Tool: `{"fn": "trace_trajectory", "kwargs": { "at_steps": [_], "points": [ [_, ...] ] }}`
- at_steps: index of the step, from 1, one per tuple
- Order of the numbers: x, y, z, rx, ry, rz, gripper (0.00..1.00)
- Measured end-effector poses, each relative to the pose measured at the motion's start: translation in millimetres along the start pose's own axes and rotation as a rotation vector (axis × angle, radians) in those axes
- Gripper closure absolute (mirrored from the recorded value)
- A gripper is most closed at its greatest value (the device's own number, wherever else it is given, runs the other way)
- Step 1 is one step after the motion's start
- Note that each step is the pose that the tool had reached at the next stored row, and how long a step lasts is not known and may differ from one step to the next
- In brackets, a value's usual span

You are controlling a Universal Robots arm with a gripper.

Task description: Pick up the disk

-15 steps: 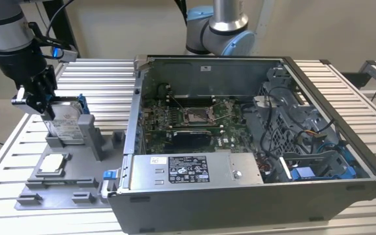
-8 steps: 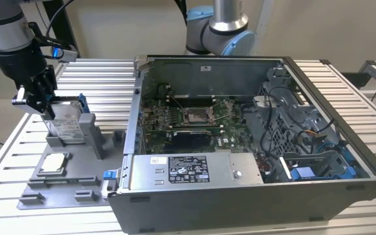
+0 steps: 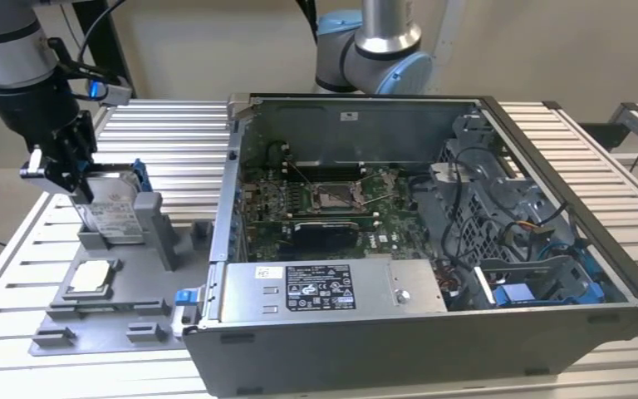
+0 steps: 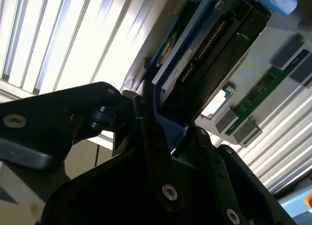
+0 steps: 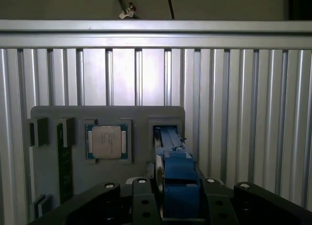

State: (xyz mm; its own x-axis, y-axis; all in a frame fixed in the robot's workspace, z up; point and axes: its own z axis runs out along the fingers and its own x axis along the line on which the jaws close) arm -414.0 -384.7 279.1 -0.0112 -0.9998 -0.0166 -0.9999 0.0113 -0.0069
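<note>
The disk (image 3: 115,208) is a silver-grey drive with a white label in a blue frame. It stands on edge in a grey slotted stand (image 3: 155,224) at the exterior view's left. My gripper (image 3: 76,178) reaches down over its top edge and is shut on the disk. In the first wrist view the blue frame of the disk (image 5: 174,159) runs between the two black fingers (image 5: 143,201) of the gripper (image 5: 178,205). In the second wrist view the gripper (image 4: 161,130) clamps the blue frame, and the disk (image 4: 209,54) shows its dark connector side.
The stand sits on a grey fixture plate (image 3: 109,326) that also carries a square silver chip (image 3: 90,277) (image 5: 106,142) and a green memory stick (image 4: 263,88). An open computer case (image 3: 352,125) with a grey box (image 3: 331,287) stands to the exterior view's right. A second arm's base (image 3: 369,50) rises behind it.
</note>
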Motion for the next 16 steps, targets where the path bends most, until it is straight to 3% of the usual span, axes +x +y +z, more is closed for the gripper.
{"fn": "trace_trajectory", "kwargs": {
  "at_steps": [2, 16],
  "points": [
    [1.8, -0.1, -0.2, -0.0003, -0.005, 0.0, 1.0],
    [2.7, -0.1, -0.9, -0.0002, -0.0079, 0.0, 1.0]
  ]
}}
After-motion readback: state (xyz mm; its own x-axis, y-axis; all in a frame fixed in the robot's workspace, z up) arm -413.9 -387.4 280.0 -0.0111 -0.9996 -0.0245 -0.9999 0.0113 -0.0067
